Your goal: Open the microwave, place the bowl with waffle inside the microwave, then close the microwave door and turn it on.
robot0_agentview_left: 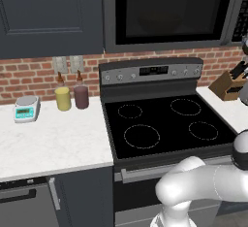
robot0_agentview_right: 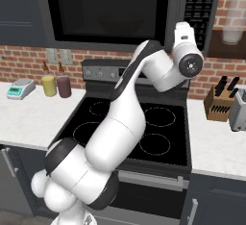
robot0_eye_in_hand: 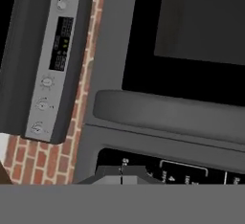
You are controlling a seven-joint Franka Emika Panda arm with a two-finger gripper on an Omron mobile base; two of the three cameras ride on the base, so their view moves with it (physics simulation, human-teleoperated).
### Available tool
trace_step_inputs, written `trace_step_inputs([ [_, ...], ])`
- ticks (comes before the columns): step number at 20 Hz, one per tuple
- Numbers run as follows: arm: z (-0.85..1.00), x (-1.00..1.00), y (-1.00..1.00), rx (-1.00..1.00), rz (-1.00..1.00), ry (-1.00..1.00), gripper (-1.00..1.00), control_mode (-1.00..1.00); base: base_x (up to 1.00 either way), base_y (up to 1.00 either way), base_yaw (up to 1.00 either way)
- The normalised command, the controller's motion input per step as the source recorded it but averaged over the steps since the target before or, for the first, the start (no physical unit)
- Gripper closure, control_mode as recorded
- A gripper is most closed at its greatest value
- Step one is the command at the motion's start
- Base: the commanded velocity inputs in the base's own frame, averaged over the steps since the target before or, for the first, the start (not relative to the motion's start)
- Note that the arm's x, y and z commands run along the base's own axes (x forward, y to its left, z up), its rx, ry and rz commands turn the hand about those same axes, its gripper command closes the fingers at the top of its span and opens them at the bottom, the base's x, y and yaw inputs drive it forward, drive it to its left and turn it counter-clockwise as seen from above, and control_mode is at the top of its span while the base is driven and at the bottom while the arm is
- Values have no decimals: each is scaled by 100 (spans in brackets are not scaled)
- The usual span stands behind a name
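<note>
I'm parked in front of the black-topped stove (robot0_agentview_left: 164,126), with a red brick wall (robot0_agentview_left: 29,78) running behind it and dark blue-grey cabinets (robot0_agentview_left: 48,15) up above to its left. White marble counter (robot0_agentview_left: 53,141) sits on both sides of the stove, with a knife block (robot0_agentview_right: 220,105) to its right and two bottles (robot0_agentview_left: 71,96) plus a small scale (robot0_agentview_left: 26,108) to its left.

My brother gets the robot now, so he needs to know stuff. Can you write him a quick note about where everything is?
Gripper: shut, holding nothing, tips close to the button panel.
Microwave: the microwave door is closed.
Bowl: a faint round shape behind the dark glass, so it looks to be inside; the waffle is too dim to make out.
Done, by the look of it: bowl in, door shut.
Left: press the panel to turn it on. Nothing shows that it is running.
</note>
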Motion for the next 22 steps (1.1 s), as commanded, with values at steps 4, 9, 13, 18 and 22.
trace_step_inputs([
  [4,1,12,-19,10,0,0,100,-100,0,0,0],
  [9,0,19,-1,8,0,0,100,-100,0,0,0],
  [13,0,38,-2,7,0,0,100,-100,0,0,0],
  [18,0,37,-2,7,0,0,100,-100,0,0,0],
  [22,0,42,-13,7,0,0,100,-100,0,0,0],
])
